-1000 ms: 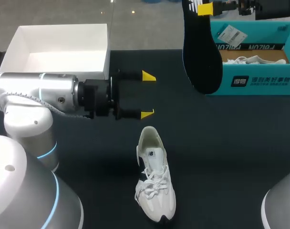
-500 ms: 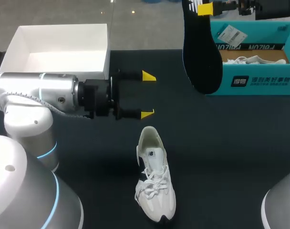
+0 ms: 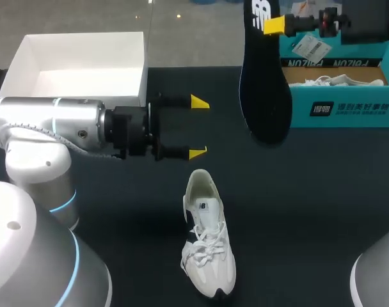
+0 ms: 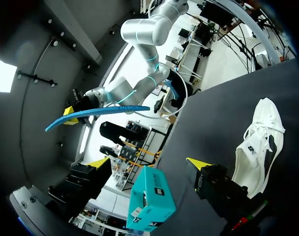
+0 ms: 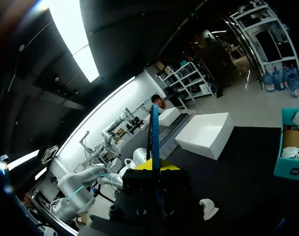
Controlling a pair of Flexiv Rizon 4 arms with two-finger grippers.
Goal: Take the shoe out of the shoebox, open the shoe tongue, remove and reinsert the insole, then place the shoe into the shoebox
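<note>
Head view shows the right gripper (image 3: 274,24) clamped on the upper end of the dark insole (image 3: 265,83), which hangs wide end down above the surface (image 3: 297,204), just beside the teal shoebox (image 3: 348,105) at the far right corner. The left gripper (image 3: 199,127) hovers with its fingers spread wide and holds nothing, between the white box (image 3: 79,64) at the far left corner and the white shoe (image 3: 208,246). That shoe lies sole-down near the surface's front edge, toe toward that edge.

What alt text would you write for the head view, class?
The right gripper holds a dark insole above the table, beside a teal shoebox. The open left gripper hovers near a white shoe.
</note>
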